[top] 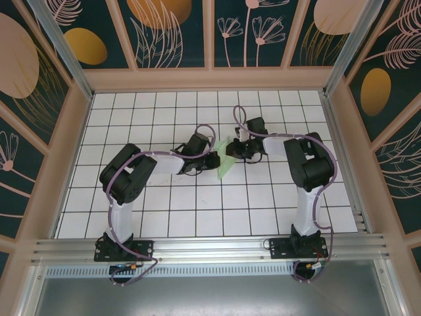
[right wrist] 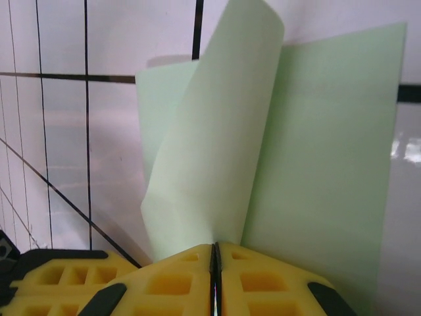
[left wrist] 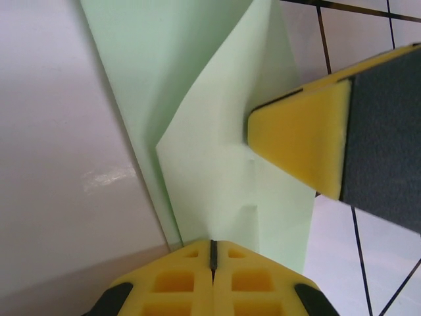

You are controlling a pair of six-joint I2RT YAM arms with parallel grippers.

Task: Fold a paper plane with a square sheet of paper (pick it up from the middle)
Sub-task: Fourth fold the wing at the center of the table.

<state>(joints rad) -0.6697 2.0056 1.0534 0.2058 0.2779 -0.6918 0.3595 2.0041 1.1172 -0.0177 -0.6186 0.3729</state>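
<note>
The square sheet of paper (top: 225, 166) is pale mint green, partly folded and lifted off the tiles mid-table between the two arms. My left gripper (top: 212, 159) comes at it from the left. In the left wrist view its yellow jaws (left wrist: 212, 249) are shut on the sheet's (left wrist: 210, 145) near edge, below a raised fold. My right gripper (top: 232, 149) reaches in from the right. Its jaws (right wrist: 215, 253) are slightly open at a curled-up flap of the sheet (right wrist: 210, 151), and a flatter panel (right wrist: 322, 151) stands to the right. A right fingertip (left wrist: 302, 138) presses the sheet in the left wrist view.
The white gridded floor (top: 197, 204) lies inside wooden-framed walls (top: 210, 78) with floral panels. A metal rail (top: 210, 247) runs along the near edge and carries both arm bases. A yellow finger of the left gripper (right wrist: 59, 280) sits low left in the right wrist view.
</note>
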